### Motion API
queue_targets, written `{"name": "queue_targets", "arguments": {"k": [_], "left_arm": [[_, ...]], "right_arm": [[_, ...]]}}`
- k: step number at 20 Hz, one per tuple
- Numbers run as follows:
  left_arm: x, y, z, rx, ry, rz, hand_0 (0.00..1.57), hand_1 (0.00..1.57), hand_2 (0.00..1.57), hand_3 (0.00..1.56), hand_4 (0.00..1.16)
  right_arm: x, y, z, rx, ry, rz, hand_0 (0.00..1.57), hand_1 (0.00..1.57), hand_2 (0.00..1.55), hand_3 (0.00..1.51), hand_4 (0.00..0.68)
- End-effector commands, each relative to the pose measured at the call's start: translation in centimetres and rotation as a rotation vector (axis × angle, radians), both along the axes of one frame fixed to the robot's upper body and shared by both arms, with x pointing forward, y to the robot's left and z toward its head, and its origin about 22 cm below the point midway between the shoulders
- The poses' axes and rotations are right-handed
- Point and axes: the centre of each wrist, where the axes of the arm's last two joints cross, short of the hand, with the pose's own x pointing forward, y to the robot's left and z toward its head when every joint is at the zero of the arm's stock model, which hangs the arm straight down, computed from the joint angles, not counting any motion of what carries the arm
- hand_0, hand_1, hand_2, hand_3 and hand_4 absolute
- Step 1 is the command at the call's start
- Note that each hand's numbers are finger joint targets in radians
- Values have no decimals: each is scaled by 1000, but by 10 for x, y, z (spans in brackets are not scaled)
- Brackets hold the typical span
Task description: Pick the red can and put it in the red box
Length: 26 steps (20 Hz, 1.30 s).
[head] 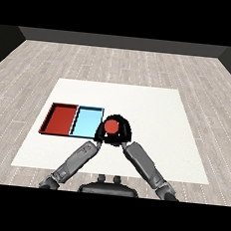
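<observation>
While our right robot hand [123,134] curls round the upright red can [111,127], the red tray [60,118] lies at nine o'clock, past the blue tray [86,122].

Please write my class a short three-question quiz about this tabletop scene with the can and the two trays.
1. True or false: the red can already lies in the red tray.
2. Which tray is nearer the can? A. the red one B. the light blue tray
3. Fill in: the right hand is curled round the ____.

Key: 1 false, it is held right of both trays, above the white table. 2 B. 3 can; the left hand also sits against it.
</observation>
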Motion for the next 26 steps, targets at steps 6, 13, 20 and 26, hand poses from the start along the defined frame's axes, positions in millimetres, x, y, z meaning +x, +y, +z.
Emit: {"name": "queue_targets", "arguments": {"k": [6, 13, 20, 26], "left_arm": [[15, -23, 14, -30, -23, 25, 1571, 1571, 1522, 1426, 880], [7, -18, 11, -87, -44, 11, 1571, 1571, 1556, 1489, 1119], [10, -9, 6, -43, -58, 11, 1571, 1571, 1569, 1491, 1140], [0, -9, 8, -44, -60, 27, 1571, 1571, 1571, 1476, 1153]], "right_arm": [[19, 6, 13, 6, -15, 9, 1516, 1516, 1460, 1398, 544], [2, 9, 15, 55, 24, 81, 1255, 1255, 1262, 1195, 0], [1, -1, 8, 43, -10, 78, 0, 0, 0, 0, 0], [1, -22, 27, -24, -51, 14, 0, 0, 0, 0, 0]]}}
